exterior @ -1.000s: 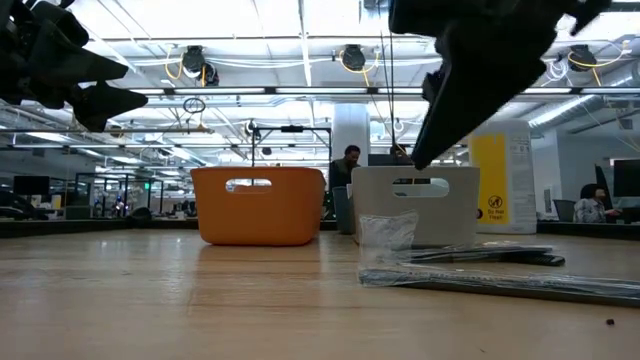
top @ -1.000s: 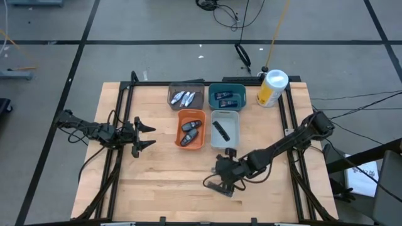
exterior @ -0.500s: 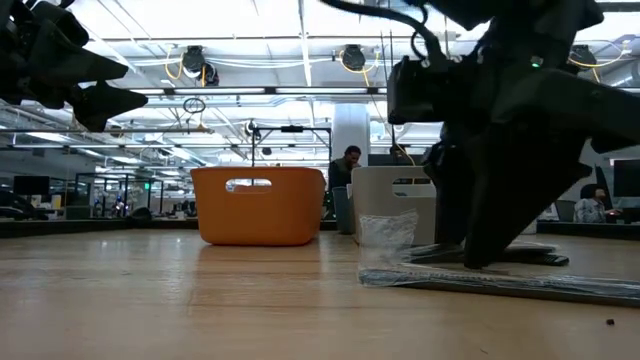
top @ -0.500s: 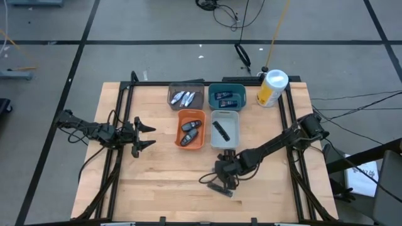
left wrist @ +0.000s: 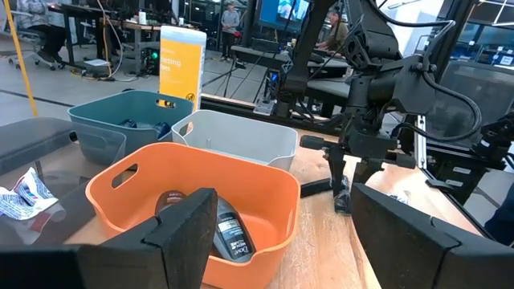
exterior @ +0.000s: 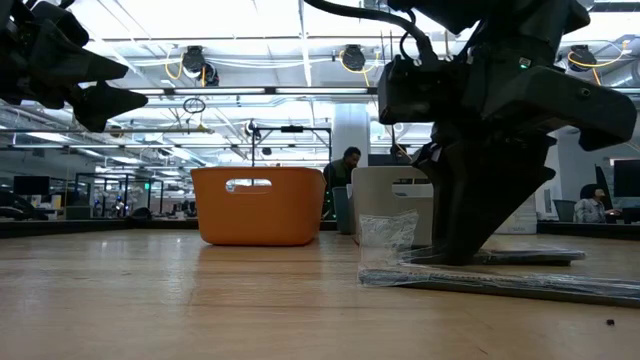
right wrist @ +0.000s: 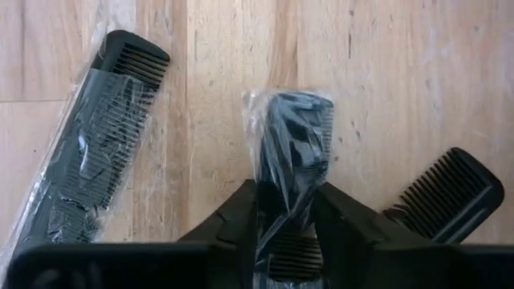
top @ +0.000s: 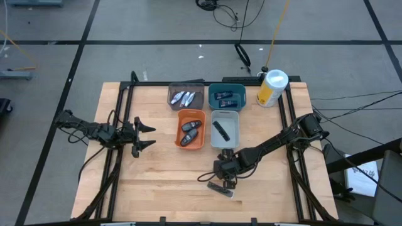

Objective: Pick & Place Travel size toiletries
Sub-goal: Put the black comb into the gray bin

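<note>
A: Status, left to right?

B: Left gripper [top: 151, 136] parked at mid-left of the high view, jaws spread wide, nothing in them. Centre: orange bin [top: 202, 132] with the dark ovals [top: 189, 132], grey bin [top: 233, 129] beside it with one black comb [top: 219, 129] inside. Just below the grey bin, lower centre: right gripper [top: 221, 182] down on the table [top: 157, 182].

A: Holding?

B: Narrowed onto a wrapped comb [right wrist: 293, 152] - fingers [right wrist: 233, 221] on both sides and seemingly pressing the film. Comb flat on the wood, not yet lifted. Second wrapped comb [right wrist: 88, 144] lying apart at the wrist view's left, a third comb end [right wrist: 450, 193] at its lower right.

A: Advice for the pick?

B: Confirm the squeeze bites the comb's spine, not only loose film - slippery wrapper, likely to slide out. Lift straight up and slowly, watching the comb end at lower right, which sits close to a finger. Then carry up-frame to the grey bin and release low over its floor, comb lengthwise with the bin.
</note>
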